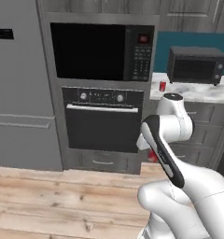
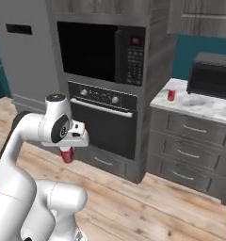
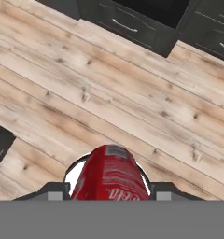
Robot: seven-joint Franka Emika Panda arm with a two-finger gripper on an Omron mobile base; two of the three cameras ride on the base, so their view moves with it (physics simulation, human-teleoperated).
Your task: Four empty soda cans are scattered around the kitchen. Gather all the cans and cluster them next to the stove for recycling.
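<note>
Left base view: the white arm was seen folded in front of a built-in wall oven [image 1: 102, 119], w/ a microwave [image 1: 102, 52] set above it. A red soda can [image 1: 162, 86] was pictured upright on the marble counter [image 1: 198, 92], near its left edge and just left of a dark toaster oven [image 1: 196, 65]. A bit of red, the can [image 1: 152, 155] in the gripper, was glimpsed behind the arm's forearm, low over the wood floor [image 1: 48, 200].

Right base view: the gripper [image 2: 67, 153] was shown pointing down, jaws closed on the held can, which hung upright below the hand, over the floor and in front of the oven's bottom drawer [image 2: 104, 161]. The counter can was seen standing alone at the counter's left end, well apart from the held one. Cabinet drawers [image 2: 188, 150] under the counter were all shut; contents couldn't be told.

Hand view: the held can was seen from above btwn the two finger tips [image 3: 55, 192], red side and grey label patch visible, plank floor beneath, dark drawer fronts at the top.
</note>
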